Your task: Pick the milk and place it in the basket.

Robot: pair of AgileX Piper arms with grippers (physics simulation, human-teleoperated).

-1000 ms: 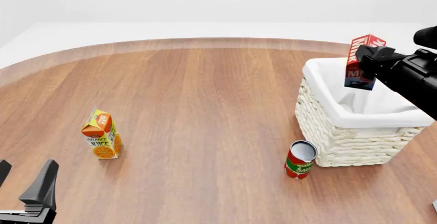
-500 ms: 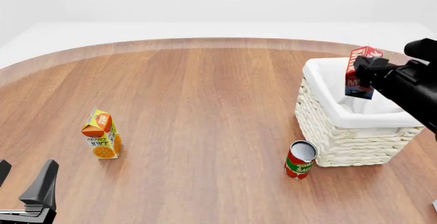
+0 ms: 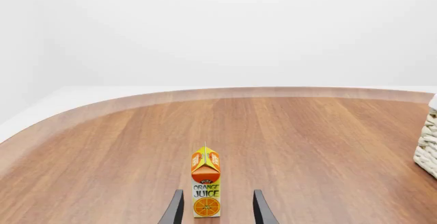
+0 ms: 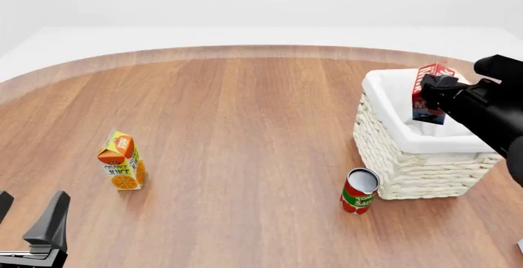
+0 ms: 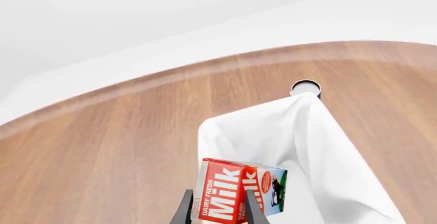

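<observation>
While clamped on the milk (image 4: 427, 94) over the basket (image 4: 413, 158) at frame right, right fingers (image 5: 216, 207); left fingers (image 3: 216, 209) apart, lower left.

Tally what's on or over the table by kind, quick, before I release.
Cartons: 2, the milk held by the right gripper, the orange juice carton
Cans: 2, the tomato can, the dark blue can
Baskets: 1, the basket
Total: 5
</observation>
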